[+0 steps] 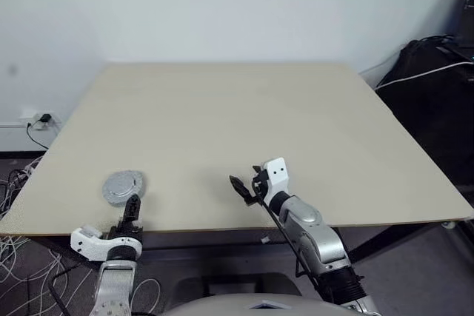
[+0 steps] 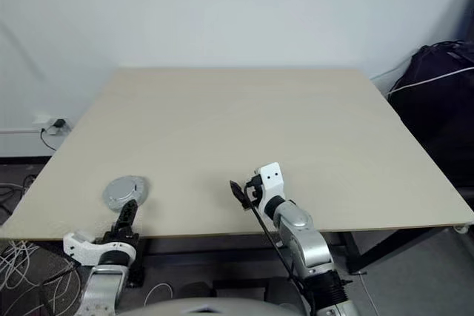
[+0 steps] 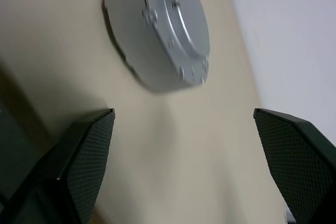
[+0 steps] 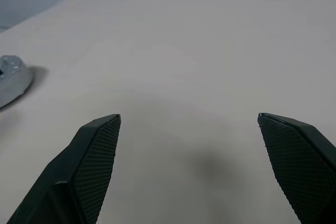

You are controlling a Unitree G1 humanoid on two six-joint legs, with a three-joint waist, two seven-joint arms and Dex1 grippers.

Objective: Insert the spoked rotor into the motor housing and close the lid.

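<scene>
Lid (image 1: pixel 124 186) near table (image 1: pixel 222 116) front-left edge, left gripper (image 1: pixel 132 209) spread wide, empty, just in front of it; right gripper (image 1: pixel 244 186) wide, empty, mid-front

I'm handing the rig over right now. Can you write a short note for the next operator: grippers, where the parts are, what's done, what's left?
Left gripper: open, empty, just short of the lid.
Right gripper: open, empty, over bare table near the front edge.
Parts: the lid lies flat near the table's front left corner. It appears closed over the assembly; housing and rotor are not visible separately.
Done: seemingly everything.
Left: confirm the lid is seated.
</scene>
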